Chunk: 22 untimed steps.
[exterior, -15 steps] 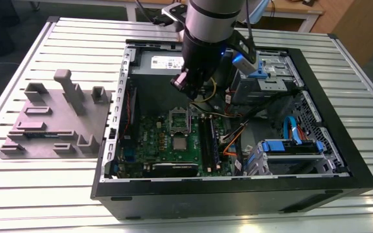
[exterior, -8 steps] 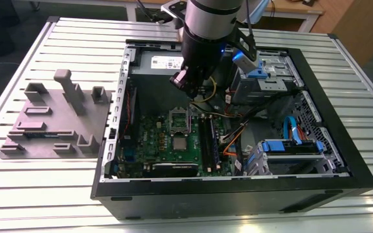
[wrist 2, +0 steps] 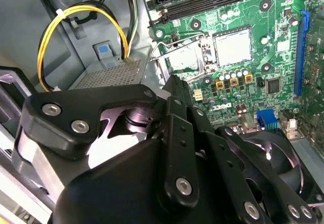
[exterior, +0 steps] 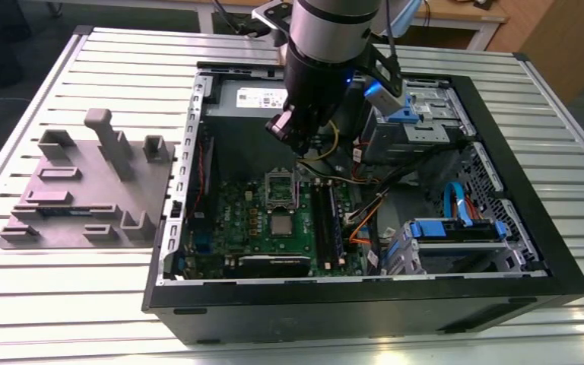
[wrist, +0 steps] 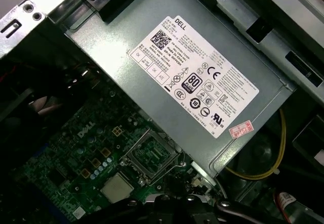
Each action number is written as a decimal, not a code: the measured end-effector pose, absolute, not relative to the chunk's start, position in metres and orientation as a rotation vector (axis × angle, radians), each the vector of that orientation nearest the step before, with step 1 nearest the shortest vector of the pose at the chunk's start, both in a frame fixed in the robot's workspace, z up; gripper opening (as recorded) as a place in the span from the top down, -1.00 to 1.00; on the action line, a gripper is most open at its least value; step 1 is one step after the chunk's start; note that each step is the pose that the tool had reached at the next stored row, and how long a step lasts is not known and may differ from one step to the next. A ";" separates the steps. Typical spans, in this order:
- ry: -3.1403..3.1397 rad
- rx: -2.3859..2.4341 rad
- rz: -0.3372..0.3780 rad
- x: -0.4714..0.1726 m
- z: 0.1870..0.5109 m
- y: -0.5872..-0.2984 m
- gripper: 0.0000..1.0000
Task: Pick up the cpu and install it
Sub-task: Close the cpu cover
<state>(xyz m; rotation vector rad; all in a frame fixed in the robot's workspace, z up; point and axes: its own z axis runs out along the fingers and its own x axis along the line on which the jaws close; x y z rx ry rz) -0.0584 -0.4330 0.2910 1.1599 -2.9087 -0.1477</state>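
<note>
The cpu (exterior: 282, 226) is a small silver square lying flat on the green motherboard (exterior: 231, 220), just beside the dark square socket frame (exterior: 280, 190). Both wrist views show the cpu (wrist 2: 233, 47) (wrist: 116, 187) next to the socket frame (wrist 2: 185, 59) (wrist: 152, 155). My gripper (exterior: 285, 131) hangs above the open computer case, over the edge of the power supply and a short way from the socket. It touches nothing that I can see. Its black linkage (wrist 2: 152, 173) takes up the near part of the second wrist view.
A grey power-supply box with a white label (exterior: 256, 99) (wrist: 192, 77) sits at the case's far side, with yellow cables (wrist 2: 81, 27) beside it. Drive bays with blue parts (exterior: 444, 232) stand at the exterior view's right. A grey tray (exterior: 79, 190) rests on the slatted table at the left.
</note>
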 end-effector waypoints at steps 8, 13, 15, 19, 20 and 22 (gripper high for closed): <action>-2.915 1.163 -0.181 -0.058 0.289 -0.441 0.80; -2.924 1.168 -0.240 -0.058 0.285 -0.445 0.80; -2.924 1.168 -0.240 -0.058 0.282 -0.446 0.80; -2.924 1.168 -0.240 -0.056 0.277 -0.446 0.80; -2.924 1.168 -0.240 -0.056 0.277 -0.446 0.80; -2.924 1.168 -0.239 -0.056 0.277 -0.446 0.80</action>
